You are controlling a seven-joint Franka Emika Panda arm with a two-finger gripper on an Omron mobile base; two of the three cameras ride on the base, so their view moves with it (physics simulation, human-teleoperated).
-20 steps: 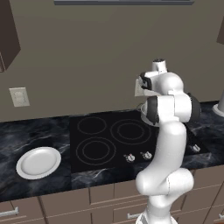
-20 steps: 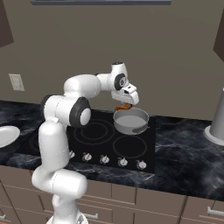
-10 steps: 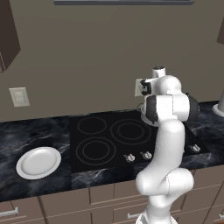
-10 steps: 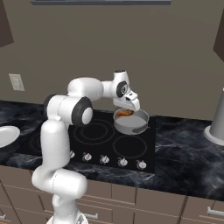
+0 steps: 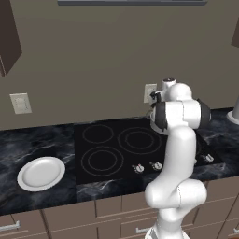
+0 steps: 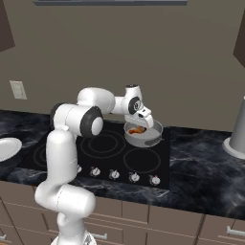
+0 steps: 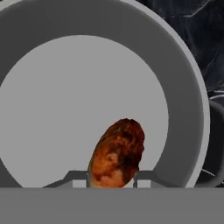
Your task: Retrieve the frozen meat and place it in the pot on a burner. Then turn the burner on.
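Fingers: I see the fingers (image 7: 111, 178) clenched on the meat (image 7: 117, 154), one tip at each side of its lower end in the hand view.
Meat: orange-brown, held over the pale floor of the pot (image 7: 188, 87); from the right base view it (image 6: 136, 129) sits inside the pot's rim. Whether it touches the floor, I cannot tell.
Pot: grey, shallow, on the rear right burner of the cooktop (image 6: 107, 153); one side handle (image 7: 216, 140) shows at the right of the hand view.
Arm: reaches from my base across the cooktop, hand (image 6: 139, 112) tipped down at the pot (image 6: 152, 136).
Knobs: a row (image 6: 124, 175) along the cooktop's front edge.
Plate: white (image 5: 41, 173), on the dark marble bench (image 5: 28, 140) left of the cooktop (image 5: 107, 149), well apart from the pot.
Other: grey canister (image 6: 237, 134) on the bench at far right; wall outlet (image 5: 20, 103) above the plate.
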